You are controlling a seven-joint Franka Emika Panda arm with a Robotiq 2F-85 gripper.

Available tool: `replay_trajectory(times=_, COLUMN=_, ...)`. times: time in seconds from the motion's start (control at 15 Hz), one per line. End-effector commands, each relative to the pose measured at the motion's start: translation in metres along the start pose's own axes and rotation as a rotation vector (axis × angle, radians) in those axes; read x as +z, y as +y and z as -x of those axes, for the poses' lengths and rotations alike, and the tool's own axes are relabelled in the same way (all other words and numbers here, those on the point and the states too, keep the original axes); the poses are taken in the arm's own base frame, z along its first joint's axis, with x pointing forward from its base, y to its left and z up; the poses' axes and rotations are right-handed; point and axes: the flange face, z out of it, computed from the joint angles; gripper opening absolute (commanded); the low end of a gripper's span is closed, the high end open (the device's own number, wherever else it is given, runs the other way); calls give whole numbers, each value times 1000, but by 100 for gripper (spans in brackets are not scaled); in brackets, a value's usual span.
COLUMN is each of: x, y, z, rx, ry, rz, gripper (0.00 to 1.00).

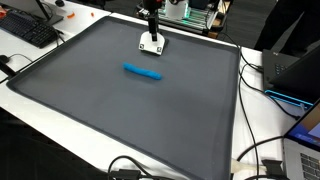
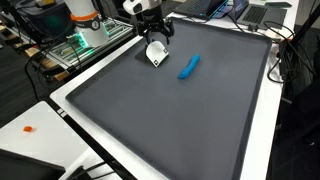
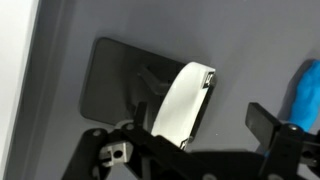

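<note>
My gripper (image 1: 150,28) hangs over the far edge of a dark grey mat (image 1: 120,110), and it also shows in an exterior view (image 2: 152,33). In the wrist view its fingers (image 3: 200,118) are spread wide apart. A white flat object with small black-and-white marks (image 3: 180,100) stands tilted between them, close against one finger and clear of the other. The same white object shows in both exterior views (image 1: 152,44) (image 2: 157,54). A blue marker-like object (image 1: 142,72) (image 2: 189,66) lies on the mat a short way off, and it shows at the wrist view's edge (image 3: 305,95).
The mat lies on a white table (image 2: 40,115). A keyboard (image 1: 30,30) sits at one corner and a laptop (image 1: 300,70) at another side. Cables (image 1: 260,160) run along the table edge. A green-lit device (image 2: 80,42) stands behind the arm. A small orange item (image 2: 29,128) lies on the table.
</note>
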Motion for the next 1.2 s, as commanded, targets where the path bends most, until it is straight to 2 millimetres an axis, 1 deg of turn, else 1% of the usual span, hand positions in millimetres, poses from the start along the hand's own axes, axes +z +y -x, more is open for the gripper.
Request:
replay_trajectory(times=0.0, x=8, y=-4, z=-6, rx=54, ry=16, rz=-12, gripper=100)
replay_trajectory(times=0.27, x=11, y=-5, z=-10, rx=88, ry=19, rz=-17, gripper=100)
replay_trajectory(times=0.47, x=13, y=-5, z=-11, rx=112, ry=15, rz=-18, gripper=93)
replay_trajectory(times=0.53, x=13, y=-5, z=-12, rx=119, ry=12, rz=-17, gripper=84)
replay_trajectory(times=0.6, x=13, y=-5, z=-12, rx=126, ry=12, rz=-17, gripper=79)
replay_trajectory(times=0.67, x=13, y=-5, z=-13, rx=132, ry=9, rz=-17, gripper=66)
replay_trajectory(times=0.73, x=13, y=-5, z=-13, rx=139, ry=7, rz=-17, gripper=59)
replay_trajectory(times=0.8, x=14, y=-6, z=-14, rx=145, ry=4, rz=-18, gripper=49)
replay_trajectory(times=0.93, x=13, y=-7, z=-15, rx=160, ry=0, rz=-21, gripper=35)
replay_trajectory(times=1.13, x=10, y=-10, z=-15, rx=175, ry=-11, rz=-36, gripper=11)
